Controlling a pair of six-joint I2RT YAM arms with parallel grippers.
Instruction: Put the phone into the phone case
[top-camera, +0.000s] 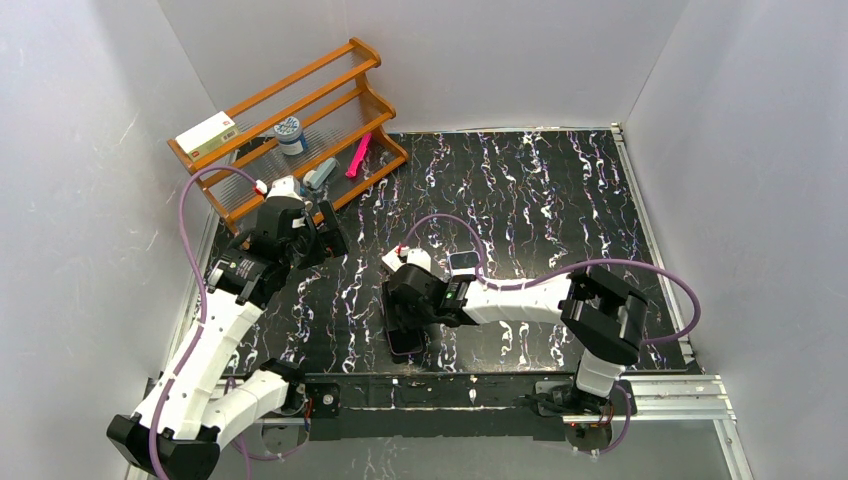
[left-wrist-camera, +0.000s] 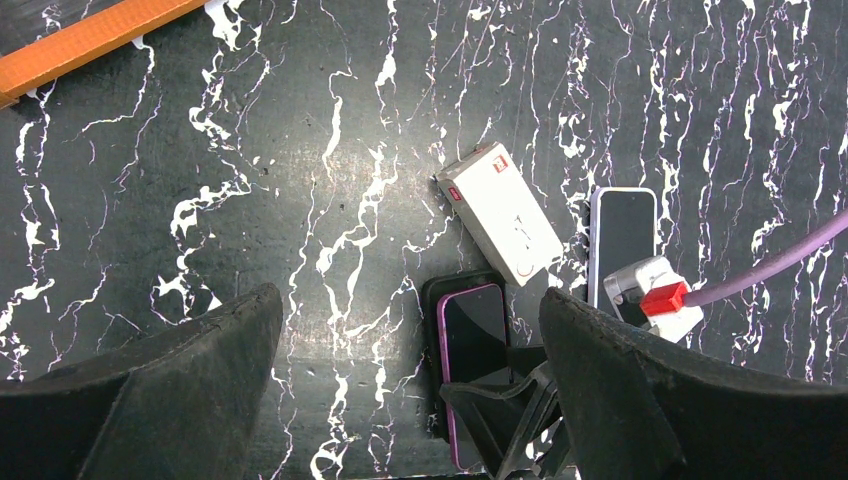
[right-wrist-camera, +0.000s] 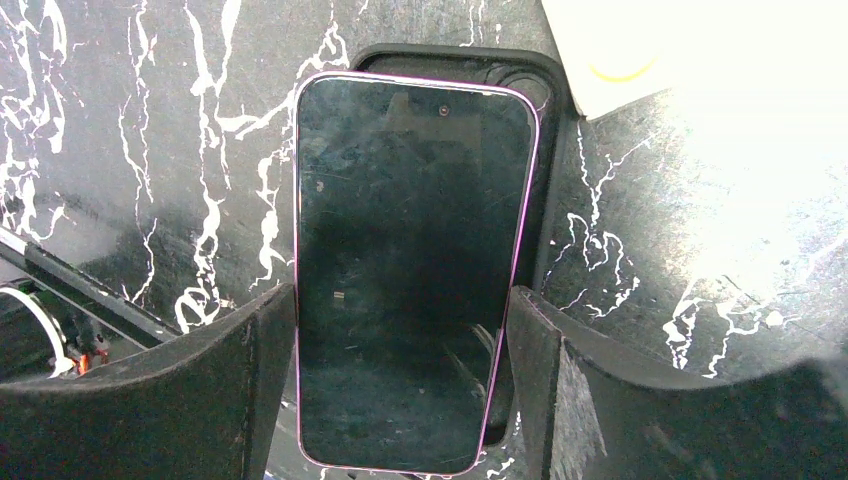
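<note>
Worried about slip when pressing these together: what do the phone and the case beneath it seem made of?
The phone has a glossy glass-looking front, with reflections and smudges, and a thin pink rim, metal or plastic, hard to tell. The phone case looks matte black, likely rubbery plastic: it gives no glare.

Left hand (left-wrist-camera: 408, 300) raised, fingers (left-wrist-camera: 190, 390) spread wide, right hand (right-wrist-camera: 400, 310) low, gripping phone (right-wrist-camera: 415, 200)
</note>
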